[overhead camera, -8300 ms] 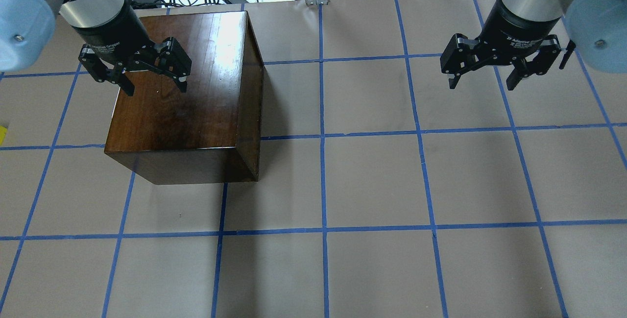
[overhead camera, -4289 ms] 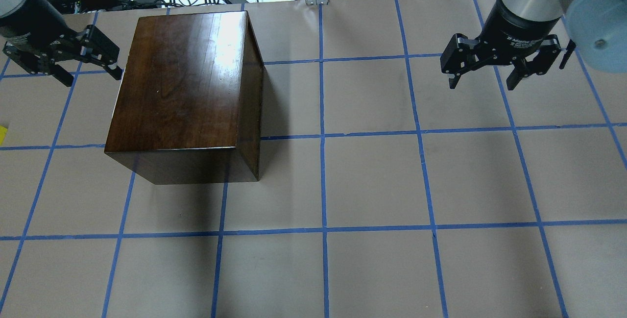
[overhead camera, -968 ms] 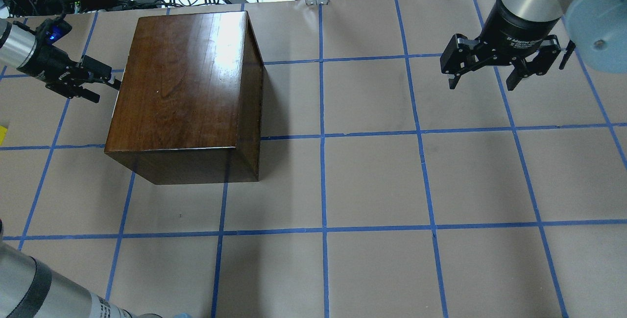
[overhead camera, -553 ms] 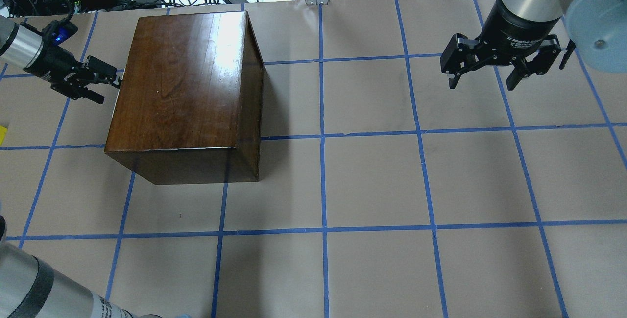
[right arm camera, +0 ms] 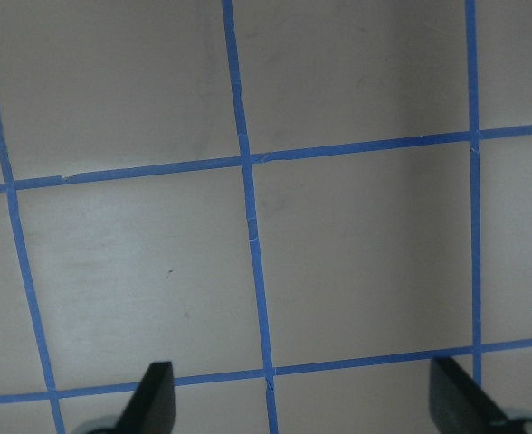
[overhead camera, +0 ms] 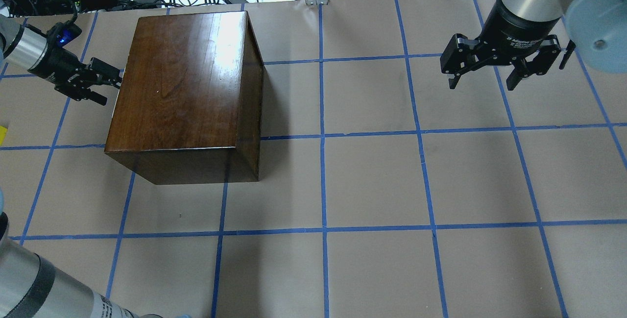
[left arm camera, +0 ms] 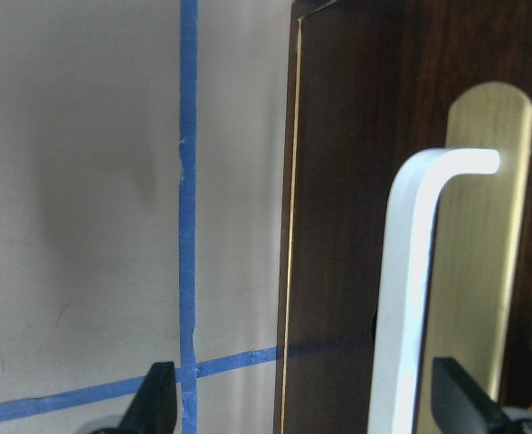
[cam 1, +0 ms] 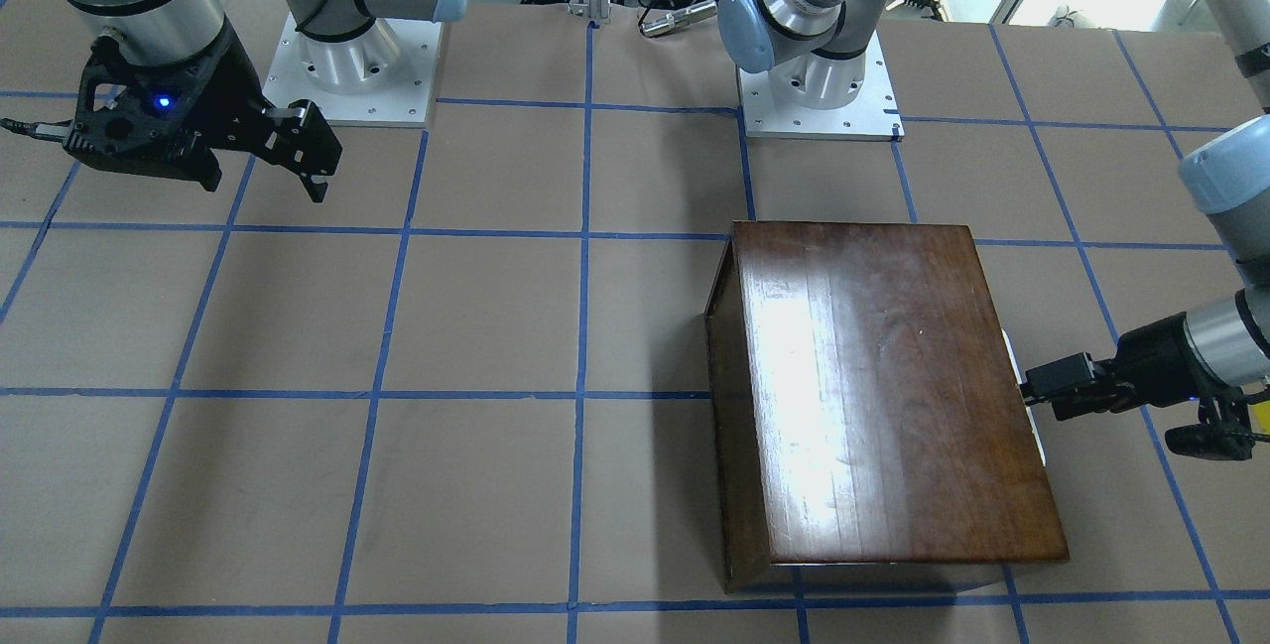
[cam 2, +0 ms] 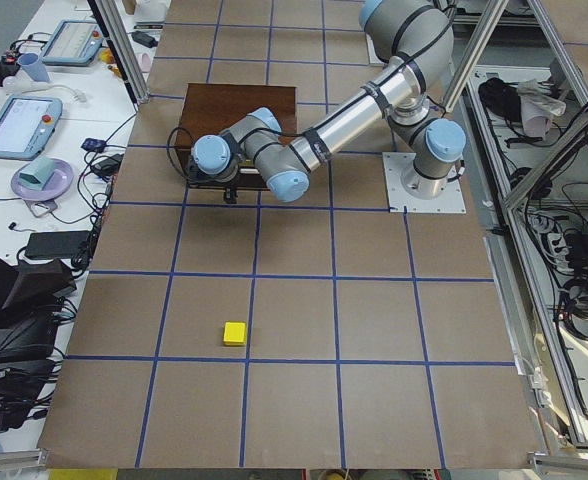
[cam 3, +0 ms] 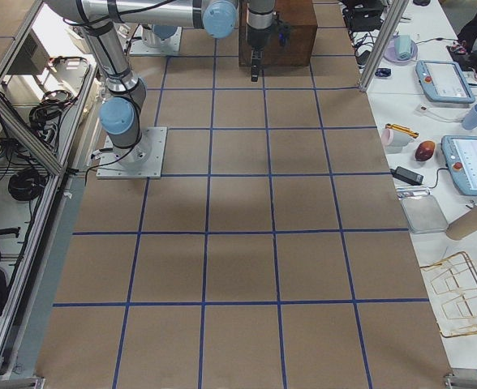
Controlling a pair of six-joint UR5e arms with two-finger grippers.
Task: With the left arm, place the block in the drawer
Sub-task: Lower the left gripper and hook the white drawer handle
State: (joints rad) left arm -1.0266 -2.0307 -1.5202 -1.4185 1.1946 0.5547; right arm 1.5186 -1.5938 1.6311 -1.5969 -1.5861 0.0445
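Nearest to me along the desk (cam 2: 304,400), the block (cam 2: 235,333) sits alone on the brown paper, well apart from the box (overhead camera: 186,87). Beyond it the left arm (cam 2: 349,115) reaches steeply down, with the left gripper (overhead camera: 108,88) at the dark front of the drawer (left arm camera: 338,226), which is shut into the box. On the wrist view its fingers (left arm camera: 155,402) stand wide apart, and the white handle (left arm camera: 402,298) (mounted on a brass plate (left arm camera: 488,271)) lies between them. I cannot tell whether they touch it. Farthest off, the right gripper (overhead camera: 482,85) hangs above bare desk, fingers apart and empty.
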